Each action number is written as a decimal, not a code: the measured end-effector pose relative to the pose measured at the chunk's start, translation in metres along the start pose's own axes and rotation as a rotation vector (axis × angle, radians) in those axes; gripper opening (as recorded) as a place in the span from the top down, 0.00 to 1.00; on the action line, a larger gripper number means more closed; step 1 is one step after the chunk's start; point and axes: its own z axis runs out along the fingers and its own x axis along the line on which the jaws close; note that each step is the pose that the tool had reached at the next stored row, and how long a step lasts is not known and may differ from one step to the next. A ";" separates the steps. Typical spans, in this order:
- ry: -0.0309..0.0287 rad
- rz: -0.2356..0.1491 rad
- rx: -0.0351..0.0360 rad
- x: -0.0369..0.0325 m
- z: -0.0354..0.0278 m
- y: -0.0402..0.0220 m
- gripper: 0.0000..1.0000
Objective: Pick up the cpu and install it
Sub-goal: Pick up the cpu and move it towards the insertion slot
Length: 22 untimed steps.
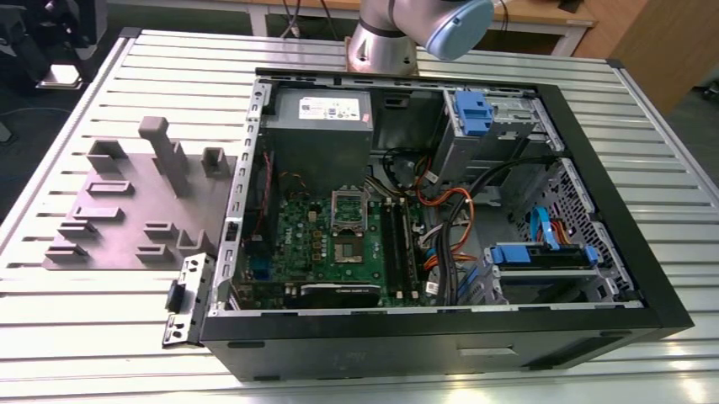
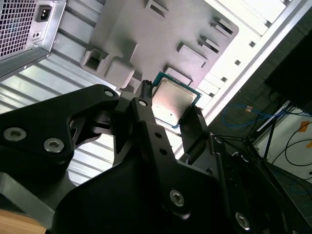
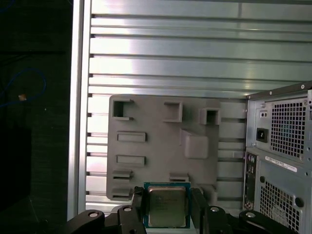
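The black two-fingered claw point(image 3: 166, 204) is clenching the cpu point(image 3: 165, 208), a small flat square chip with a dull silver-grey metal lid and a green rim, by two opposite edges. One finger point(image 3: 138, 202) is pressing on each side in both wrist views. The chip is hanging in the air over one edge of the pale grey plastic tray with square pockets point(image 3: 161, 146), which is lying on the slotted aluminium bench point(image 3: 170, 48) just beside the open black computer case point(image 1: 450, 345).

**What could go wrong**
- The grip is resting on thin edges alone, so a jolt or a quick swing is likely to let the chip slip or tilt between the pads.
- A tilted or turned chip would be landing askew on the shiny metal socket frame point(image 1: 348, 210) of the green motherboard point(image 1: 326, 244), risking damage to the contacts.
- Whether that frame is standing open is hard to tell from the exterior view. A shut one would be blocking the seat.
- Orange and black cables point(image 1: 450, 210) are running near the socket and could be snagging the claw.

**Pose of the chip**
Being square, it is showing no long axis. Its lid is facing the wrist cameras, and in the first wrist view its edges are running about parallel to the tray's edges.
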 end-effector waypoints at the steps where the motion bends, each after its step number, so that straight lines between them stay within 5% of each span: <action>1: 0.0000 0.000 -0.0001 -0.0002 0.0000 0.0000 0.53; 22: 0.0000 0.000 0.0000 -0.0113 -0.0002 -0.0002 0.53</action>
